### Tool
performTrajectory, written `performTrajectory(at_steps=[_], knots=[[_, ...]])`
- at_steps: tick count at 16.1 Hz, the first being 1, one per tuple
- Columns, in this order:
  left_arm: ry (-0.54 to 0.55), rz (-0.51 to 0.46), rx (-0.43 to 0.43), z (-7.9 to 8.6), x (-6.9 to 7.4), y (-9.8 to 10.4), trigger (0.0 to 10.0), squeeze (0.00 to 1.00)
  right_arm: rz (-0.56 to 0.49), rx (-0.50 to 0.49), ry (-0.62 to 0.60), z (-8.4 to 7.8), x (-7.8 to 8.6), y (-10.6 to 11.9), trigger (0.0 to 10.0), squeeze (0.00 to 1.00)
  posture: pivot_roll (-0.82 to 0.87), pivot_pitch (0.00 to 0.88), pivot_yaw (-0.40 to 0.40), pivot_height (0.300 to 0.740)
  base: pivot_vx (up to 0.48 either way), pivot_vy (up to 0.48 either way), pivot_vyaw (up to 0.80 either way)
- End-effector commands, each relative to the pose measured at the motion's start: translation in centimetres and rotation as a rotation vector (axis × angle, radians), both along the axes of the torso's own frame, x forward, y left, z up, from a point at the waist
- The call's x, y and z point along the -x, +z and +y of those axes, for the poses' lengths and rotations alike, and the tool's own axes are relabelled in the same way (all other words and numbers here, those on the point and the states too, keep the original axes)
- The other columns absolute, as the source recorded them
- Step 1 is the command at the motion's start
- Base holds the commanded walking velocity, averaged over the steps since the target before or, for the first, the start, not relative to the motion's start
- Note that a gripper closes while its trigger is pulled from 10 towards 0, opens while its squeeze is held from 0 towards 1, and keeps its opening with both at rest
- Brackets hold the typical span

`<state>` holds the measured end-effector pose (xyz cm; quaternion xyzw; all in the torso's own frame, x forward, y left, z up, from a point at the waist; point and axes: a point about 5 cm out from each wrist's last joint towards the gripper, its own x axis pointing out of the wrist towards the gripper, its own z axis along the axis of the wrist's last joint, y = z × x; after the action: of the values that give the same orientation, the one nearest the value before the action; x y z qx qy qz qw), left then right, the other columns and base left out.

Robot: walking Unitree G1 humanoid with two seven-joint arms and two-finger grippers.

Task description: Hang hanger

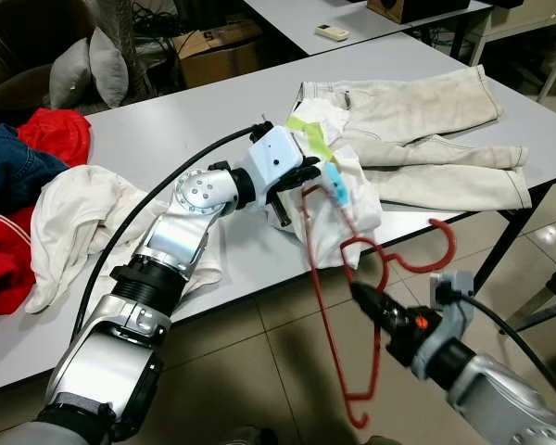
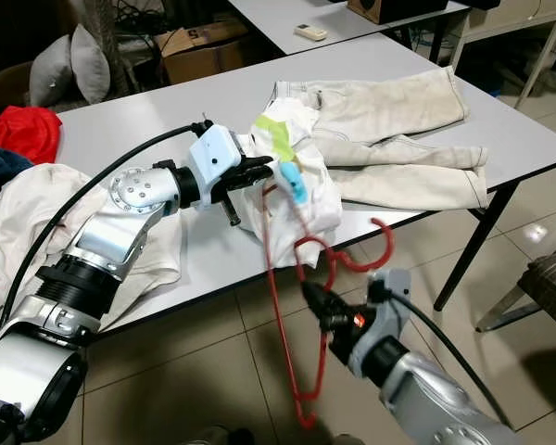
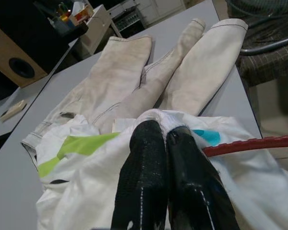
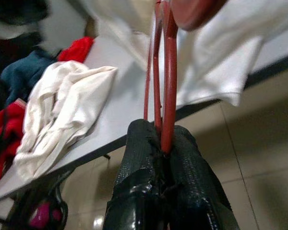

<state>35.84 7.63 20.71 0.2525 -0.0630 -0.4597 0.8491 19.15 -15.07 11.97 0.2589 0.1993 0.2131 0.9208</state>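
A red wire hanger hangs off the front edge of the grey table, its hook curling to the right. My right gripper is shut on the hanger's wire below the table edge; the wire runs up between its black fingers. My left gripper is shut on a white shirt with green and blue marks that drapes over the table edge, with one hanger arm passing in front of the fabric.
Cream trousers lie spread on the table behind the shirt. A white garment and red and blue clothes are heaped at the left. A second table, cushions and a cardboard box stand behind. Tiled floor lies below.
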Motion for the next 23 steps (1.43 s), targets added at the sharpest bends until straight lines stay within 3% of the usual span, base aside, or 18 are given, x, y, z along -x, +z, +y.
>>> performTrajectory(at_steps=[1, 3, 4, 6, 8, 9, 11, 13, 14, 18, 20, 23], knots=[[0.012, -0.006, -0.032, 0.6, 0.0, 0.0, 0.0, 0.0, 0.014, -0.021, -0.035, -0.2, -0.2, 0.0, 10.0, 0.0, -0.13, 0.034, 0.145, 0.74, 0.0, 0.0, 0.0], [0.081, -0.024, -0.07, 1.8, -0.6, -0.2, 0.0, 0.0, 0.046, -0.12, -0.102, -0.3, -0.3, -0.1, 10.0, 0.0, -0.14, 0.032, 0.147, 0.74, 0.0, 0.0, 0.0], [0.152, -0.036, -0.069, 3.0, -1.2, 0.1, 0.0, 0.0, 0.13, -0.136, -0.167, -1.1, -0.1, -1.3, 10.0, 0.0, -0.14, 0.03, 0.148, 0.74, 0.0, 0.0, 0.0], [0.207, -0.058, -0.066, 4.0, -1.7, 0.6, 0.0, 0.0, 0.143, -0.104, -0.252, -2.9, -0.8, -1.6, 10.0, 0.0, -0.14, 0.027, 0.146, 0.74, 0.0, 0.0, 0.0], [0.279, -0.124, 0.005, 5.0, -2.3, 2.7, 0.0, 0.0, -0.023, -0.235, -0.407, -6.1, -3.2, 2.2, 10.0, 0.0, -0.13, 0.022, 0.135, 0.74, 0.0, 0.0, 0.0], [0.279, -0.135, 0.031, 5.1, -2.3, 3.2, 0.0, 0.0, -0.082, -0.289, -0.426, -6.7, -3.7, 3.7, 10.0, 0.0, -0.13, 0.019, 0.13, 0.74, 0.0, 0.0, 0.0], [0.227, -0.11, 0.025, 4.5, -1.5, 2.5, 0.0, 0.0, -0.072, -0.291, -0.397, -6.4, -3.5, 3.9, 10.0, 0.0, -0.13, 0.014, 0.123, 0.74, 0.0, 0.0, 0.0], [0.178, -0.055, 0.021, 3.6, -0.4, 0.8, 0.0, 0.0, 0.074, -0.21, -0.334, -4.5, -2.4, 1.1, 10.0, 0.0, -0.13, 0.017, 0.121, 0.74, 0.0, 0.0, 0.0], [0.148, -0.032, 0.027, 3.0, 0.1, 0.4, 0.0, 0.0, 0.11, -0.222, -0.314, -3.9, -2.2, 0.6, 10.0, 0.0, -0.13, 0.022, 0.126, 0.74, 0.0, 0.0, 0.0], [0.089, -0.008, 0.075, 1.7, 1.0, 0.7, 0.0, 0.0, 0.125, -0.269, -0.272, -2.2, -2.1, 0.7, 10.0, 0.0, -0.14, 0.025, 0.132, 0.74, 0.0, 0.0, 0.0], [0.072, 0.002, 0.139, 0.9, 1.1, 1.5, 0.0, 0.0, 0.115, -0.174, -0.178, -0.8, -1.9, 0.5, 10.0, 0.0, -0.14, 0.024, 0.133, 0.74, 0.0, 0.0, 0.0], [0.062, 0.024, 0.184, 0.8, 1.3, 2.2, 0.0, 0.0, 0.03, -0.184, -0.269, -1.6, -2.7, 1.5, 10.0, 0.0, -0.14, 0.022, 0.137, 0.74, 0.0, 0.0, 0.0]])
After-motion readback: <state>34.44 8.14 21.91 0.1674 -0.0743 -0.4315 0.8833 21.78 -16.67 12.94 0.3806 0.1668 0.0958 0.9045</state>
